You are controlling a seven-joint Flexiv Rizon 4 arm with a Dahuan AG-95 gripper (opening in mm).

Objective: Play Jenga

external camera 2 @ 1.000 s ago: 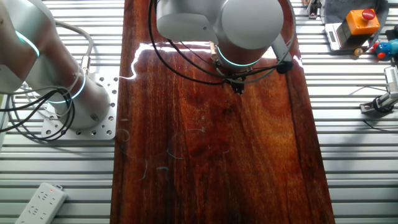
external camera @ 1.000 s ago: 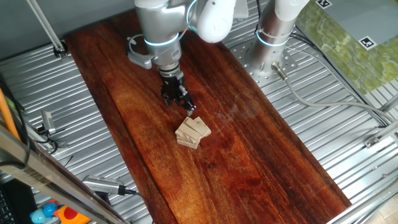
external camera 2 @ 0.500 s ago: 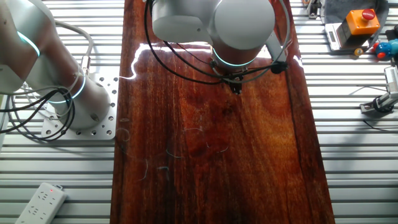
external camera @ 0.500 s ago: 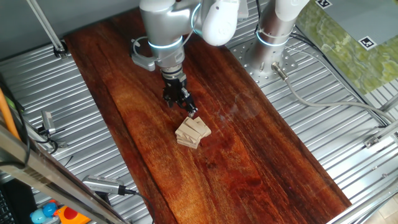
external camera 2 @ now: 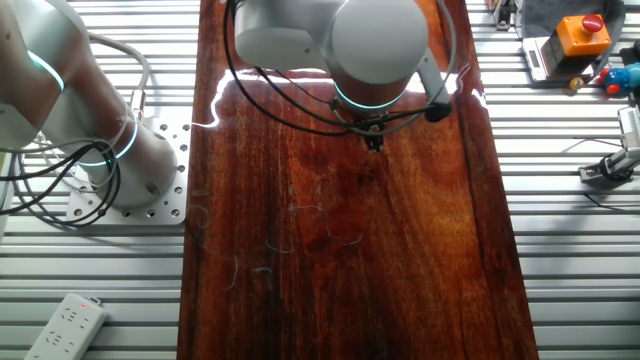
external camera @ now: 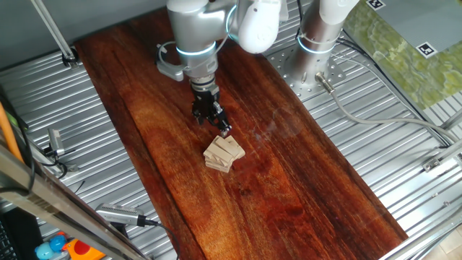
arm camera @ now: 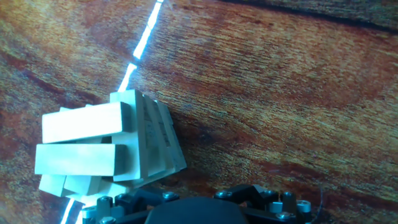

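Observation:
The Jenga [external camera: 224, 153] is a small stack of pale wooden blocks in crossed layers on the dark wood board [external camera: 289, 188]. In the hand view the Jenga [arm camera: 106, 149] fills the lower left, with the blocks' long faces facing the camera. My gripper [external camera: 225, 131] hangs just above the stack's far upper edge, its fingers wide open with nothing held. In the other fixed view only the end of the gripper [external camera 2: 373, 143] shows below the wrist, and the arm hides the stack. The hand view shows only the dark gripper body at the bottom edge.
A second arm's base [external camera: 314, 50] stands on a metal plate at the board's far right side. Cables [external camera: 361, 115] run over the ribbed metal table. A white power strip [external camera 2: 65, 322] lies at the lower left, and a box with a red button [external camera 2: 580, 35] sits at the top right.
The arm has shifted a little down and right, bringing the gripper tip closer to the Jenga. The stack has not moved.

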